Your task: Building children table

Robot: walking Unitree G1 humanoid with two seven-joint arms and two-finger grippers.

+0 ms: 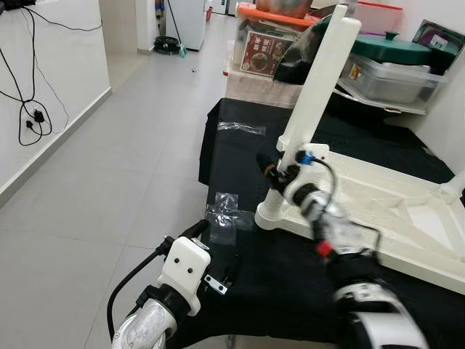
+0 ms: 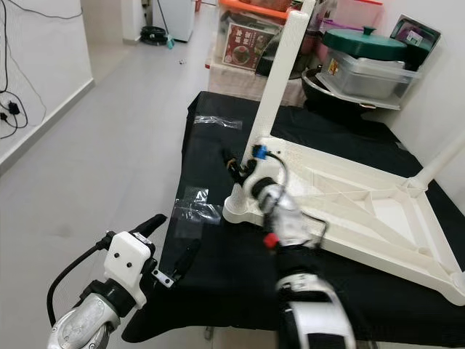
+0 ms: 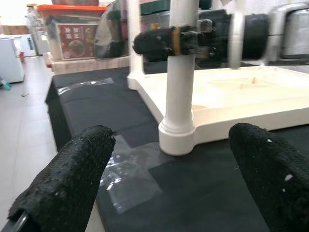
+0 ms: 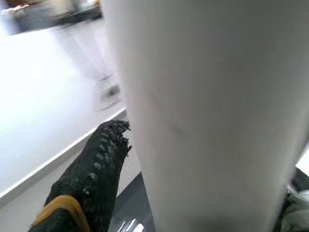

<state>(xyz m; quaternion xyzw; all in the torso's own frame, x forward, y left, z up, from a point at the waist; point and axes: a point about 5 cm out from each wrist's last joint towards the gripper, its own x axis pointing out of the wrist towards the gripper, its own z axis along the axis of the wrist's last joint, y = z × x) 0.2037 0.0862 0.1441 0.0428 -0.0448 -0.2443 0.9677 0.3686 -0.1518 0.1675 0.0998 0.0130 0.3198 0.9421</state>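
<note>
Table top (image 1: 407, 218), white, upside down on black cloth (image 1: 240, 156); leg (image 1: 316, 91) upright in its near-left corner socket. Right gripper (image 1: 275, 169) pinching leg low down. Left gripper (image 3: 164, 179) spread, beside that corner.

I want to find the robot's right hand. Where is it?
In the left eye view the right gripper is at the bottom of the upright white leg, at the near left corner of the upside-down table on the black cloth.
</note>
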